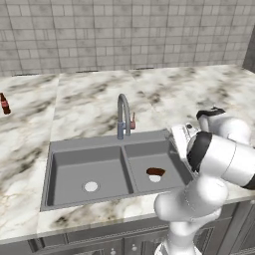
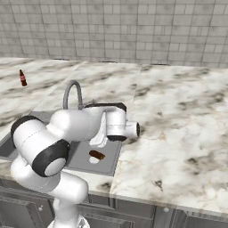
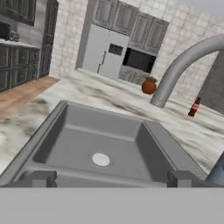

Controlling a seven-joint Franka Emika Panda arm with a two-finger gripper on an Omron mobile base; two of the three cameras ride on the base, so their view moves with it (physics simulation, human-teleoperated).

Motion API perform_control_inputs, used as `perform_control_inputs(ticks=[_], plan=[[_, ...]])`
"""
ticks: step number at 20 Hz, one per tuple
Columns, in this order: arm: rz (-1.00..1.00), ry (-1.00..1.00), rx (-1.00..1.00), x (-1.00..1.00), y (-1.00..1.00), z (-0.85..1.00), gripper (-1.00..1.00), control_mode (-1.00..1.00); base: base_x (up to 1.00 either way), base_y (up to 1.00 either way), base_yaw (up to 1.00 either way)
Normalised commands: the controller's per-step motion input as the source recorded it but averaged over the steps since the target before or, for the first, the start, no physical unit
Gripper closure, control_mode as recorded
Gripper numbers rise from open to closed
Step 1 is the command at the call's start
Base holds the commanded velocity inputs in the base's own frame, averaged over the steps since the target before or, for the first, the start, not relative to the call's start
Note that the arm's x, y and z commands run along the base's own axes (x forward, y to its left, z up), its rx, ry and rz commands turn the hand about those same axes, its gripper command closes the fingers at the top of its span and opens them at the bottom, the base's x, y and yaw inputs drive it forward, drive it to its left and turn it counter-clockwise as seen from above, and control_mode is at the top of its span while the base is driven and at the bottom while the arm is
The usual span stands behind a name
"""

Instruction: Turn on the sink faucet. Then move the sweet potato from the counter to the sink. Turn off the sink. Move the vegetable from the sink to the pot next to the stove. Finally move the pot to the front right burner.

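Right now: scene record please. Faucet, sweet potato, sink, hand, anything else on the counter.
sink faucet: upright behind the divider between the bowls
sweet potato: in the narrower bowl, at its drain
sink: wide bowl bare but for its drain
hand: open, holding nothing, looking into the wide bowl
bottle: dark red, standing on the counter

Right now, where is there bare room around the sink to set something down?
Free: the pale marble counter right of the grey double-basin sink, and the stretch between the sink and the dark red bottle. The wide bowl holds nothing. Crowded: the narrower bowl, with the reddish-brown sweet potato on its drain and the arm above.
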Motion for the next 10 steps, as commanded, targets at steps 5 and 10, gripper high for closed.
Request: perform_control_inputs(ticks=[5,10], plan=[[-0.07,0.07,-0.35,-0.43,0.11,0.00,-1.00,-1.00,0.00,0.00,0.00],[-0.10,0.16,-0.32,-0.11,0.02,0.00,-1.00,-1.00,0.00,0.00,0.00]])
